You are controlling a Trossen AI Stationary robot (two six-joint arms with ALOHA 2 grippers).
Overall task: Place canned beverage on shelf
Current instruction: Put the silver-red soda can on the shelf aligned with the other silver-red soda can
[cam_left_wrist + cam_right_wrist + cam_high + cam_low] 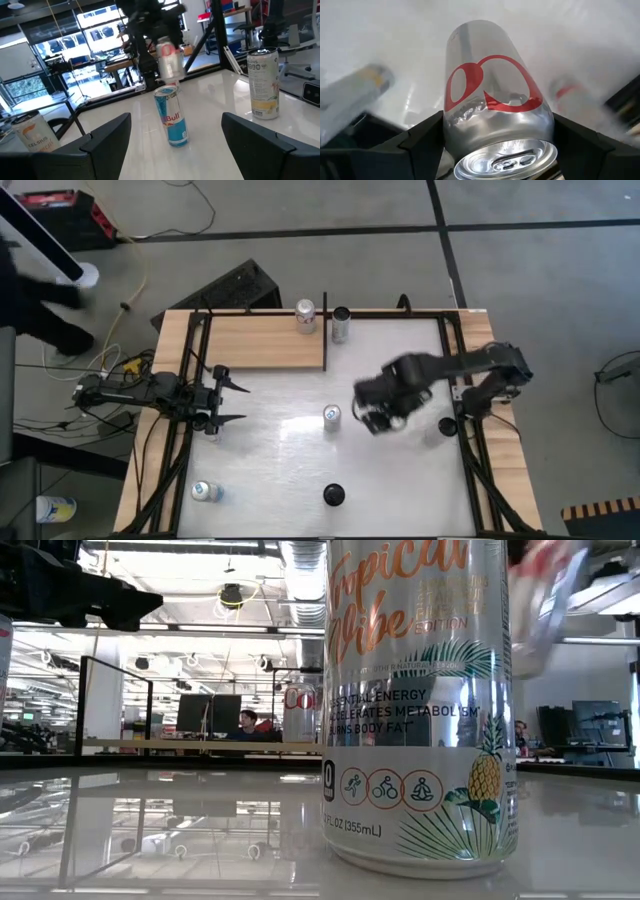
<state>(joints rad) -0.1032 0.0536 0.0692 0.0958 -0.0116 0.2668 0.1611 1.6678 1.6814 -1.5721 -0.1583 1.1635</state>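
Near edge: a dark-topped can [334, 496] stands at the middle of the table's near edge; a silver can with blue print [205, 492] stands by the near-left corner.
Table centre: a blue-and-silver slim can [332, 417] stands upright on the glossy white tabletop [280, 470].
Right gripper [385, 416]: just right of that centre can, raised above the tabletop; jaws clamped on a silver aluminium can with a red emblem [492, 95], pull-tab end toward the wrist.
Left gripper [232, 403]: waits near the left edge, jaws spread wide, holding nothing.
Shelf [265, 340]: flat light-brown wood-grain board with thin black bars at the far-left corner; one silver can with red lettering [306, 316] already stands at its far right end.
Far edge: a dark-and-silver can [341, 324] stands on the tabletop just right of the shelf.
Task thing: held can is well apart from the shelf; judged mid-carry.
Risk: the carried can could clip the centre can or the can beside the shelf, or strike the shelf's black end bar.
Risk: a set-down too close to the standing shelf can could topple it.
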